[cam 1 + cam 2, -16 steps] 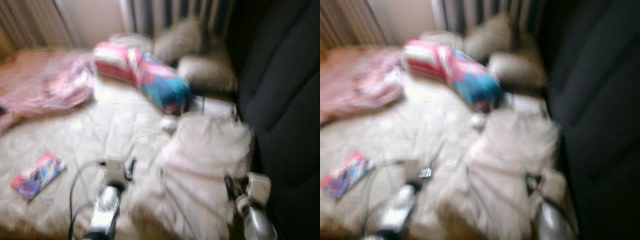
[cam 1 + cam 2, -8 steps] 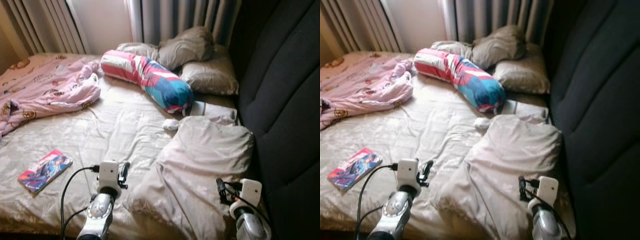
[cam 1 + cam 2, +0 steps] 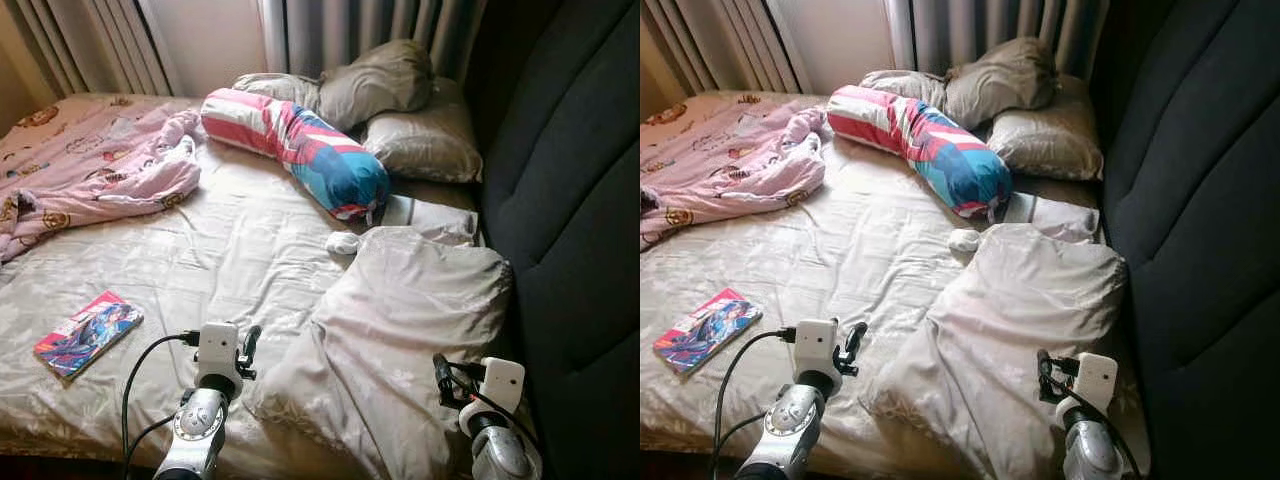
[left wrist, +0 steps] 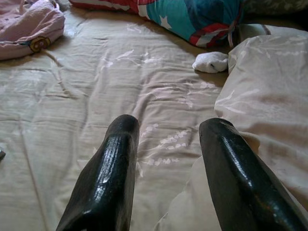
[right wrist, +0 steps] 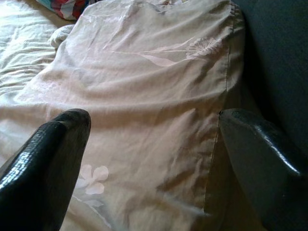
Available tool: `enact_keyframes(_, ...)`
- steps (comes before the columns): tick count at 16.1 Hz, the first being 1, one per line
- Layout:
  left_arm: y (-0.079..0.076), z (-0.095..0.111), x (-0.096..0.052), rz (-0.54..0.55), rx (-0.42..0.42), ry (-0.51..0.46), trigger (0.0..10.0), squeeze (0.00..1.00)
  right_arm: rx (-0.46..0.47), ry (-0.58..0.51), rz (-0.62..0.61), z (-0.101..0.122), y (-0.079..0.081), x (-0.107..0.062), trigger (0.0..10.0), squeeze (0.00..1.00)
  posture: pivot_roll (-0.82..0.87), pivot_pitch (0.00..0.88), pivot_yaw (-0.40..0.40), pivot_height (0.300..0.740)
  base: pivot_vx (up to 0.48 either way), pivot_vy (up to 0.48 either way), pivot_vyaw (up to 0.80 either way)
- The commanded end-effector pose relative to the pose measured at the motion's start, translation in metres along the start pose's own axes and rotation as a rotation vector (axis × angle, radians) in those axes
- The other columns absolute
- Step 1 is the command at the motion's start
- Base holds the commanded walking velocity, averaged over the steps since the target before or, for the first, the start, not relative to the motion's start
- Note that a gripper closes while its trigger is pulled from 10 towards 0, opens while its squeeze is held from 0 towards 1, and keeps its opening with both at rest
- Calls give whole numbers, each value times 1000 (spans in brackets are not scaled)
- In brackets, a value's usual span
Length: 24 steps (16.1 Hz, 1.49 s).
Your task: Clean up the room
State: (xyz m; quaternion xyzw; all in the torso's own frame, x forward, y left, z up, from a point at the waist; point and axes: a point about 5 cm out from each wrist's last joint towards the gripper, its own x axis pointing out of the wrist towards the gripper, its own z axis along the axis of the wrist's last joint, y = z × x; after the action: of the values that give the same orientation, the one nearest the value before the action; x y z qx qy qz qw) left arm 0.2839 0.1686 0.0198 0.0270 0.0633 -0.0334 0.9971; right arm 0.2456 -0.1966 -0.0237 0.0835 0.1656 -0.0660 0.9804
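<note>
Unmade bed [image 3: 230, 250]: creased beige sheet bearing a crumpled beige pillow [image 3: 410, 330], lying ahead of the right gripper [image 5: 154, 159], whose jaws stand wide apart, empty. Left gripper [image 4: 168, 168], jaws parted, empty, above bare sheet beside the pillow's edge. Beyond: white sock [image 4: 210, 62], striped bolster [image 3: 300, 150], pink blanket [image 3: 90, 160], book [image 3: 88, 333].

A beige bed [image 3: 230, 250] sheet with a faint floral print carries a pink blanket [image 3: 90, 165] dotted with cartoon figures, a bolster [image 3: 300, 150] striped pink, white, blue and teal, grey-brown pillows [image 3: 400, 110], a small white sock [image 3: 343, 242] and a book [image 3: 88, 333] with a red-and-blue cover, beside a dark padded headboard [image 3: 570, 200].
</note>
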Motion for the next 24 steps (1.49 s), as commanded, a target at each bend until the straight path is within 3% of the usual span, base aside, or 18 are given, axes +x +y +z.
enact_keyframes(1, 2, -2, -2, 2, -2, 9, 10000, 0, -7, 16, -3, -2, 0, 0, 10000, 0, 53, 84, -9, 740, 0, 0, 0)
enact_keyframes(4, 2, -4, -3, 2, 8, 20, 10000, 0, -19, 105, -4, -12, 1, -2, 10000, 0, 53, 90, -10, 740, 0, 0, 0)
enact_keyframes(8, 2, -6, -4, -7, 14, 33, 10000, 0, 34, 181, -5, -23, 2, -5, 10000, 27, 56, 98, -4, 740, 0, 0, 0)
enact_keyframes(9, 2, -6, -4, -10, 14, 33, 10000, 0, 36, 198, -4, -24, 3, -5, 10000, 804, 59, 101, -1, 740, 0, 0, 0)
enact_keyframes(10, 1, -6, -4, -17, 17, 32, 10000, 0, 0, 272, -3, -31, 5, -6, 10000, 1000, 59, 107, 1, 740, 0, 0, 0)
enact_keyframes(11, 0, -6, -4, -25, 20, 35, 10000, 0, -6, 294, 8, -34, 8, -7, 10000, 831, 64, 112, 2, 740, 0, 0, 0)
enact_keyframes(12, -1, -6, -4, -30, 22, 36, 10000, 0, -1, 299, 13, -34, 10, -7, 10000, 831, 64, 112, 2, 740, 0, 0, 0)
enact_keyframes(13, -2, -3, -3, -41, 24, 25, 10000, 0, 7, 330, 13, -36, 13, -6, 10000, 0, 73, 129, 10, 740, 0, 0, 0)
enact_keyframes(15, -3, -2, -3, -54, 31, 21, 10000, 0, 15, 352, -3, -37, 13, -5, 10000, 0, 83, 142, 15, 740, 0, 0, 0)
enact_keyframes(17, -3, -2, -4, -62, 31, 12, 10000, 0, 93, 351, -49, -35, 10, -4, 10000, 0, 88, 151, 16, 740, 0, 0, 0)
enact_keyframes(22, 3, 1, -9, -65, 43, -6, 10000, 0, 95, 375, -85, -35, 11, -2, 10000, 0, 89, 208, 22, 740, 0, 0, 0)
enact_keyframes(24, 5, 4, -11, -51, 44, -20, 10000, 0, 125, 356, -45, -33, 15, -1, 10000, 0, 103, 233, 11, 740, 0, 0, 0)
